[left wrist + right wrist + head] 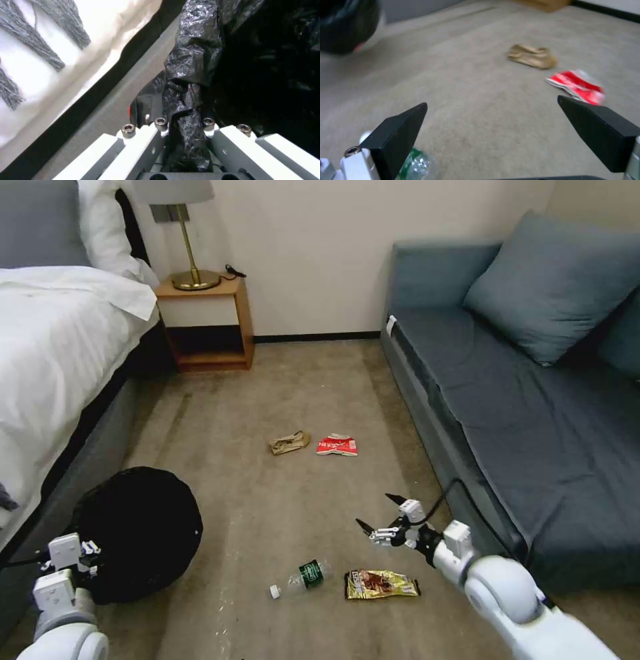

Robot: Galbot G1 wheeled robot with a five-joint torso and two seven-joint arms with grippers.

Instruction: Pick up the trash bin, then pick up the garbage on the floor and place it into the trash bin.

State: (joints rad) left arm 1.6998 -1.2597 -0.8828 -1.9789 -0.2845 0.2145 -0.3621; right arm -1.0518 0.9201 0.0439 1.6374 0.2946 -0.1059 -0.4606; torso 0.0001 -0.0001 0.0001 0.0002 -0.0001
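Item: trash bin, black-bagged, at the left of the carpet hard against the bed. Left gripper at the bin's near-left rim; the left wrist view shows a twist of the black liner running down between its white fingers, which are pressed in on it, so this claw is pinching the bin by its bag. Item: right gripper, held above the carpet near the sofa, its black fingertips spread wide with nothing between them. Garbage, four pieces, all on the carpet: clear bottle with green label and yellow-brown snack wrapper, side by side toward the near edge; tan paper wad and red-white packet, side by side farther out toward the middle. Governing relation: the bottle lies nearer the robot than the right claw and to its left, long axis running roughly crosswise, cap to the left; the wrapper sits almost directly beneath and behind the claw, long axis likewise crosswise. The right arm is the nearer to all four pieces, and the left is occupied. View notes: the right wrist view catches the bottle beside one fingertip, with the wad and packet ahead, and the bin's dark bulk far off; the head view alone supplies the wrapper and the overall layout.
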